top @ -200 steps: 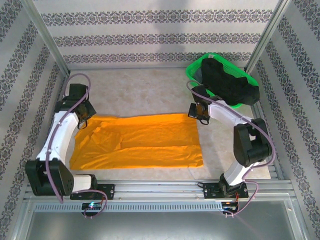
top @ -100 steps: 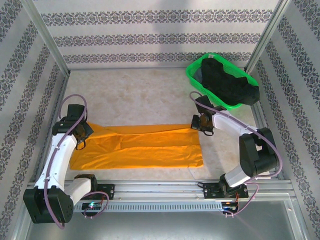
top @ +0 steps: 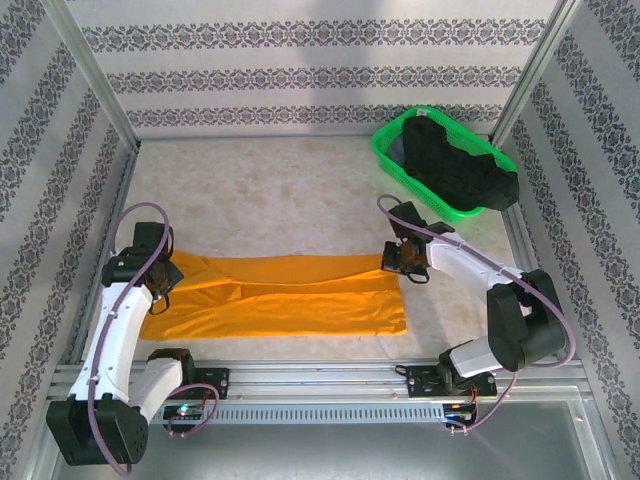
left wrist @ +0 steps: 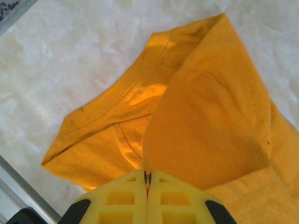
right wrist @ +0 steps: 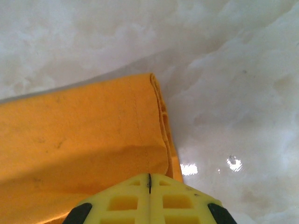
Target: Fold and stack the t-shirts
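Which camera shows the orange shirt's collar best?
The left wrist view: the collar is close up, stitching plain. From the top the orange shirt is whole, collar too small. The right wrist sees its folded edge.

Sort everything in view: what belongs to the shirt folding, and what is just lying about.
Job: orange t-shirt; left gripper and right gripper, both shut on the orange t-shirt.
Lying about: basket holding the black t-shirt; table.
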`<action>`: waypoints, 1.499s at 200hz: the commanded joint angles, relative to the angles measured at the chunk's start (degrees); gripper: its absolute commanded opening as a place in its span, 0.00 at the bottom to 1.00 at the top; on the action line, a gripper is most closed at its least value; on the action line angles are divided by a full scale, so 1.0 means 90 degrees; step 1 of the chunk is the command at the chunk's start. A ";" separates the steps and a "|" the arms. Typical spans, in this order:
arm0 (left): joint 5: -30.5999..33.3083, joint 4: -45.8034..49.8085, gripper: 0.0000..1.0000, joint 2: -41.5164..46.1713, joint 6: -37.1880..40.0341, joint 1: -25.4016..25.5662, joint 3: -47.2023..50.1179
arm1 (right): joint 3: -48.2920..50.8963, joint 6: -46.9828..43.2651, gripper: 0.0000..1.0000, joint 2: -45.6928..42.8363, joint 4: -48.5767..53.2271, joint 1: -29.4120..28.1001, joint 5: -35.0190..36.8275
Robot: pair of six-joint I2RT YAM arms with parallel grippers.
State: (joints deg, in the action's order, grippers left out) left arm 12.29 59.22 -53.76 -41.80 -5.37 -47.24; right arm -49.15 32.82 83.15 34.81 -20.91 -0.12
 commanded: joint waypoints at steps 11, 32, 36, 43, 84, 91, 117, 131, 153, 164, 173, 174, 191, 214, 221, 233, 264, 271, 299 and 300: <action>0.0095 0.0363 0.00 -0.0062 -0.0502 -0.0050 0.0189 | 0.0197 0.0128 0.00 -0.0091 0.0232 -0.0075 -0.0038; -0.0106 0.0262 0.00 -0.0061 -0.0811 -0.0048 0.0456 | 0.0237 0.0200 0.02 -0.0091 0.0282 -0.0061 -0.0021; -0.0137 0.0251 0.00 -0.0063 -0.0871 -0.0048 0.0502 | 0.0238 0.0218 0.04 -0.0090 0.0293 -0.0067 -0.0025; -0.0182 0.0246 0.00 -0.0082 -0.0986 -0.0048 0.0603 | 0.0252 0.0227 0.06 -0.0106 0.0316 -0.0060 -0.0024; -0.0195 0.0154 0.00 0.0017 -0.1429 -0.0051 0.0956 | 0.0347 0.0355 0.14 -0.0307 0.0448 -0.0059 -0.0131; -0.0202 0.0134 0.00 0.0012 -0.1448 -0.0048 0.0959 | 0.0371 0.0385 0.17 -0.0313 0.0473 -0.0054 -0.0180; -0.0295 0.0094 0.00 -0.0017 -0.1457 -0.0048 0.0938 | 0.0456 0.0465 0.20 -0.0409 0.0537 -0.0016 -0.0248; -0.0322 0.0171 0.00 0.0012 -0.1512 -0.0048 0.0932 | 0.0453 0.0475 0.21 -0.0467 0.0545 0.0020 -0.0255; -0.0450 0.0291 0.00 0.0155 -0.1659 -0.0048 0.0949 | 0.0307 0.0486 0.25 -0.0510 0.0588 0.0047 -0.0255; -0.0477 0.0409 0.00 0.0229 -0.1760 -0.0048 0.0910 | 0.0212 0.0463 0.26 -0.0491 0.0574 0.0018 -0.0260; -0.0478 0.0549 0.00 0.0290 -0.1848 -0.0048 0.0860 | 0.0110 0.0465 0.26 -0.0452 0.0571 -0.0010 -0.0236; -0.0478 0.0569 0.00 0.0290 -0.1859 -0.0043 0.0857 | 0.0100 0.0465 0.26 -0.0446 0.0569 -0.0015 -0.0233; -0.0513 0.0861 0.00 0.0408 -0.2048 -0.0012 0.0769 | -0.0031 0.0494 0.26 -0.0330 0.0511 -0.0053 -0.0221; -0.0825 0.1102 0.00 0.0632 -0.2371 0.0078 0.0839 | -0.0142 0.0506 0.26 -0.0188 0.0422 -0.0061 -0.0221; -0.0896 0.1183 0.00 0.0695 -0.2527 0.0154 0.0881 | -0.0177 0.0504 0.26 -0.0145 0.0406 -0.0062 -0.0212; -0.0970 0.1306 0.00 0.0798 -0.2783 0.0333 0.0951 | -0.0233 0.0499 0.26 -0.0087 0.0376 -0.0067 -0.0220; -0.0998 0.1347 0.00 0.0902 -0.3191 0.0730 0.1102 | -0.0330 0.0494 0.26 0.0035 0.0288 -0.0051 -0.0260; -0.1021 0.1296 0.00 0.0864 -0.3232 0.0796 0.1126 | -0.0340 0.0498 0.26 0.0059 0.0266 -0.0059 -0.0272; -0.0987 0.1105 0.00 0.0625 -0.3401 0.1163 0.1104 | -0.0384 0.0504 0.26 0.0131 0.0234 -0.0057 -0.0311; -0.0981 0.1105 0.00 0.0618 -0.3411 0.1173 0.1101 | -0.0386 0.0504 0.26 0.0133 0.0234 -0.0059 -0.0315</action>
State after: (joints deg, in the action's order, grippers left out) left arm 3.33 67.59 -46.85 -68.93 2.74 -37.58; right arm -51.07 36.29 83.33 37.17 -21.17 -2.46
